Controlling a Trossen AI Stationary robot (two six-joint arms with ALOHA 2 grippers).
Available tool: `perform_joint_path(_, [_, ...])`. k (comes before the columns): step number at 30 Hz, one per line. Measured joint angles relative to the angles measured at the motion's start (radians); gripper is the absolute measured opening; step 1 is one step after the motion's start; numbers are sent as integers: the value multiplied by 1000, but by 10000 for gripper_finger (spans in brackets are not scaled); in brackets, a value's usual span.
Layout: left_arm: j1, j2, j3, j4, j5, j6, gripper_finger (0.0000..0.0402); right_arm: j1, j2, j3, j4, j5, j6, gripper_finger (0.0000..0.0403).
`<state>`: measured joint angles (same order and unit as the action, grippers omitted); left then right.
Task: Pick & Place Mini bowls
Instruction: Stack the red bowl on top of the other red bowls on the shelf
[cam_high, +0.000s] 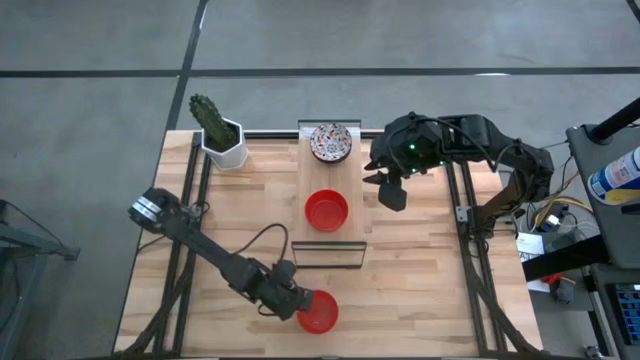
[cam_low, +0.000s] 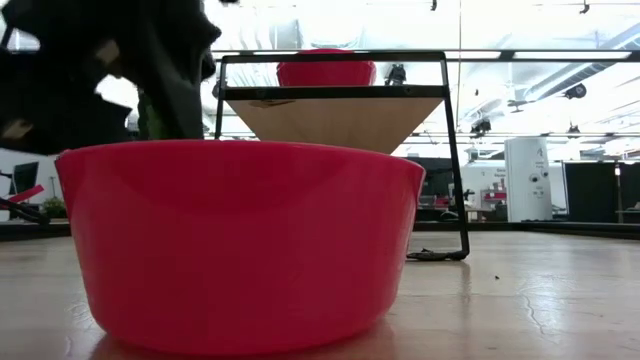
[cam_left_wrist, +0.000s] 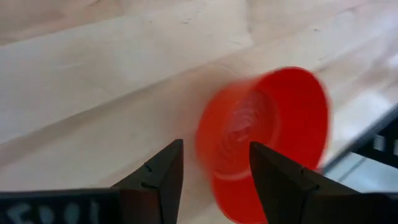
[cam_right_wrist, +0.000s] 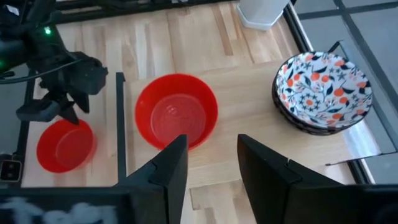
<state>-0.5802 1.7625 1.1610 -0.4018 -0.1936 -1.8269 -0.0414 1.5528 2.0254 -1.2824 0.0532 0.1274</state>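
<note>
A plain red mini bowl sits upright on its base near the table's near edge and fills the low view. My left gripper hovers open just to its left; in the left wrist view the blurred bowl lies just past the fingertips. A second red bowl and a stack of patterned bowls rest on a raised wooden shelf. My right gripper hangs open at the shelf's right side, above that red bowl in its wrist view.
A white hexagonal pot with a cactus stands at the far left corner. The shelf stands on a black wire frame at the table's middle. Bare wood lies to the left and right of the shelf. Cables and equipment sit beyond the table's right edge.
</note>
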Motion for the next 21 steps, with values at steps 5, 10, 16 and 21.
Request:
perform_joint_path(5, [4, 38, -2, -8, 21, -25, 174, 0, 0, -36, -1, 0, 7, 129])
perform_joint_path(10, [13, 59, -2, -9, 58, -38, 158, 0, -1, -60, 1, 0, 23, 128])
perform_joint_path(16, [26, 58, -2, -10, 65, -31, 58, 0, -1, -84, 12, 0, 46, 128])
perform_joint_path(21, [33, 55, 0, -12, 68, -16, 6, 0, -1, -117, 26, 0, 58, 121])
